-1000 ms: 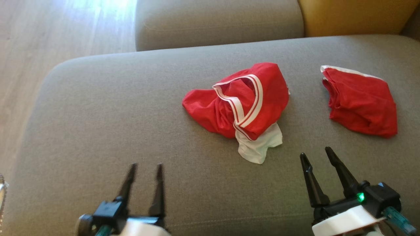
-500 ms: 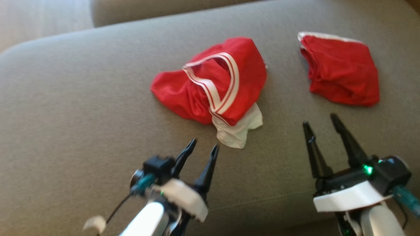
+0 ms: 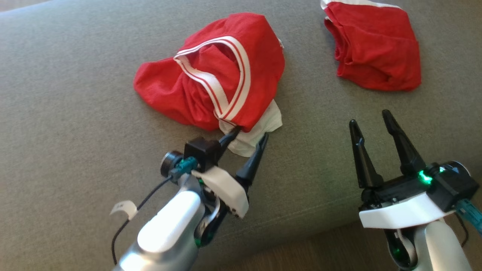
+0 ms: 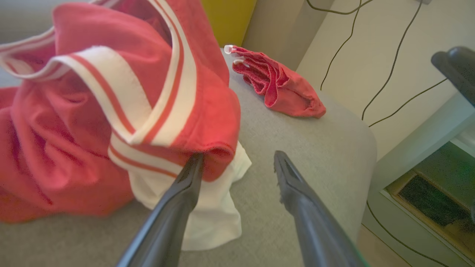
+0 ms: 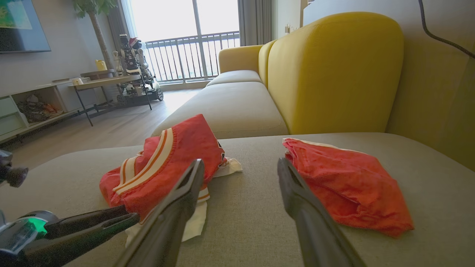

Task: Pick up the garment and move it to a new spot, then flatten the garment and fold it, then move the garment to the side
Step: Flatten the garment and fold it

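I note a crumpled red garment (image 3: 165,86) with a white striped band (image 3: 211,86) on the grey sofa cushion (image 3: 75,120). My left gripper (image 3: 251,132), fingers parted, has its tips at the garment's white lower edge. My right gripper (image 3: 369,117), likewise spread, sits apart from it. A second red garment (image 3: 376,56) lies at upper right.

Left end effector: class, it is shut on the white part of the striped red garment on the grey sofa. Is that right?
No. The left end effector is open, not shut: the left wrist view shows its fingers apart, one at the white part of the striped red garment, the other over the grey sofa.
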### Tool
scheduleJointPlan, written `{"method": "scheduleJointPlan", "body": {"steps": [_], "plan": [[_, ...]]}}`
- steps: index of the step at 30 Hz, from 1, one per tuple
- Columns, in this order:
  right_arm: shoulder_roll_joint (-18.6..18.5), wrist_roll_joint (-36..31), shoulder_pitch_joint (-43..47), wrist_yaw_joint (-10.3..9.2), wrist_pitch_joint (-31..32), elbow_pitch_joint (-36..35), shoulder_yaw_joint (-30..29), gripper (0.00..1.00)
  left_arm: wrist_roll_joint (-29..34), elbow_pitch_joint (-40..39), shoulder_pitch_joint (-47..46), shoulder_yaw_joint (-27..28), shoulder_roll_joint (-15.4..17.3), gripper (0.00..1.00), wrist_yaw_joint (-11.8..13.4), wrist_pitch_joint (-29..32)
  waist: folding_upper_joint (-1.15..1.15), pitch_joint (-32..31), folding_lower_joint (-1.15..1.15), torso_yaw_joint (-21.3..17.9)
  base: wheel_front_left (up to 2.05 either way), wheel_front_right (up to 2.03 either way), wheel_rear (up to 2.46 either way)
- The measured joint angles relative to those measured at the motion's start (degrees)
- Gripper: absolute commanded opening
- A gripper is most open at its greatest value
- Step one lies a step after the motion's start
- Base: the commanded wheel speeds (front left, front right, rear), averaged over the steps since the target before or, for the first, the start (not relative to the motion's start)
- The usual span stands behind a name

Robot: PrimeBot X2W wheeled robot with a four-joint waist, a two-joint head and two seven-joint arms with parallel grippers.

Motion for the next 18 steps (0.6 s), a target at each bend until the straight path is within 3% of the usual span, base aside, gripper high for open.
{"method": "scheduleJointPlan", "body": {"steps": [4,5,6,7,18], "plan": [[0.0,0.2,-0.1,0.0,0.0,0.0,0.7,1.0,2.1,0.0,-2.2,0.5,0.0,1.0,2.2,0.0,0.0,0.5,0.0,-1.0,0.0,0.0,0.0],[0.0,0.5,-0.1,0.0,0.0,0.0,0.9,1.0,2.6,0.0,-2.5,0.6,0.0,0.84,2.6,0.0,0.0,0.6,0.0,-1.2,0.0,0.0,0.0],[0.0,0.7,-0.1,0.0,0.0,0.0,1.0,1.0,3.3,0.0,-2.7,0.6,0.0,0.34,2.8,0.0,0.0,0.7,0.0,-1.3,0.0,0.0,0.0],[0.0,1.0,-0.1,0.01,0.0,0.0,1.2,1.0,3.6,0.0,-2.8,0.6,0.0,0.0,2.8,0.0,0.0,0.8,0.0,-1.5,0.0,0.0,0.0],[0.0,3.1,-0.2,0.0,0.0,0.0,2.4,1.0,2.7,-2.8,-6.0,3.7,0.0,0.0,-1.1,0.0,0.0,-1.1,-0.01,-3.2,0.0,0.0,0.0]]}}
